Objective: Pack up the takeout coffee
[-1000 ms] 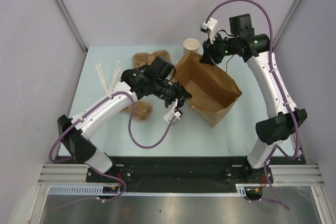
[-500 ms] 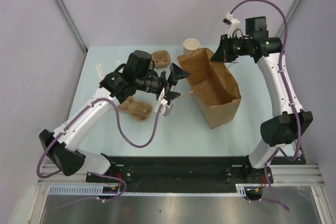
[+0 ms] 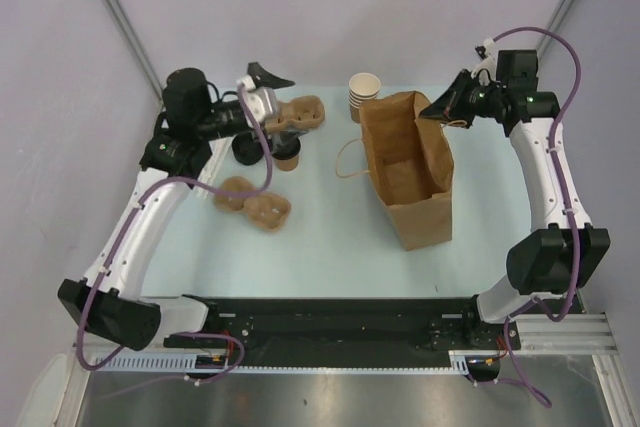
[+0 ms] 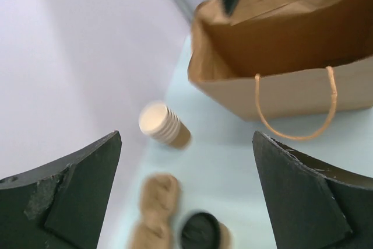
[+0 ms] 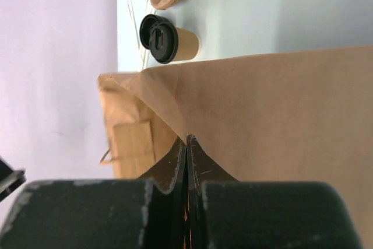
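The takeout coffee (image 3: 288,158), a small tan cup with a black lid, stands on the table left of the brown paper bag (image 3: 410,162). It also shows in the right wrist view (image 5: 169,41) and, blurred, in the left wrist view (image 4: 201,232). My left gripper (image 3: 268,74) hangs open and empty above the back left of the table, and the cup lies below and ahead of its fingers (image 4: 186,138). My right gripper (image 3: 438,107) is shut on the bag's back right rim (image 5: 187,141). The bag stands upright with its mouth open.
A stack of lidless paper cups (image 3: 364,95) stands just behind the bag's left corner (image 4: 163,125). Moulded pulp cup carriers lie at the back left (image 3: 300,112) and the middle left (image 3: 255,202). The bag's string handle (image 3: 350,159) hangs toward the coffee.
My left arm swung away from the bag to the back left and its gripper opened. My right gripper closed on the bag's rim and drew it right, and the bag now stands squarer.
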Robot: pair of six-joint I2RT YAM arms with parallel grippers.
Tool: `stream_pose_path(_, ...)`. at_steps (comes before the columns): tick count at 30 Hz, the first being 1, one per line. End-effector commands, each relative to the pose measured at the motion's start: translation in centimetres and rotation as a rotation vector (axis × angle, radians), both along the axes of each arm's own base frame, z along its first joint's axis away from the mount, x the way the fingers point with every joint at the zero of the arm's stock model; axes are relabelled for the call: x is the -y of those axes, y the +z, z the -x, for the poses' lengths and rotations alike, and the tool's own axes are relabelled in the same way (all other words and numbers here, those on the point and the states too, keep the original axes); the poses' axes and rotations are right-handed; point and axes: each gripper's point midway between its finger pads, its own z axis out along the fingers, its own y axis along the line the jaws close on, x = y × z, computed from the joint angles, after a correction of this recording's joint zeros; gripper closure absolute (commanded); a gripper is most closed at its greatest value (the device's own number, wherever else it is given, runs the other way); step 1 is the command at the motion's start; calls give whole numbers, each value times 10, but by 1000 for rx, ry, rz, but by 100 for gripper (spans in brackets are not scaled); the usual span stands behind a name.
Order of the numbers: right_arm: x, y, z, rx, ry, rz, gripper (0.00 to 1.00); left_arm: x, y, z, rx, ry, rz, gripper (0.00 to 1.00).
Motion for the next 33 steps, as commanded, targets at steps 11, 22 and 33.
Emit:
stream_pose_path(11, 17, 7, 5, -158, -170, -242, 100, -173, -124, -66, -944, 685, 322, 7)
stream_pose_path(22, 10, 1, 18, -80, -68, -223, 91, -250, -272, -36, -1302, 1031, 159, 24)
stream_pose_path(33, 14, 11, 23, 36, -42, -154, 44, -269, -326, -45, -1362, 1046, 56, 32)
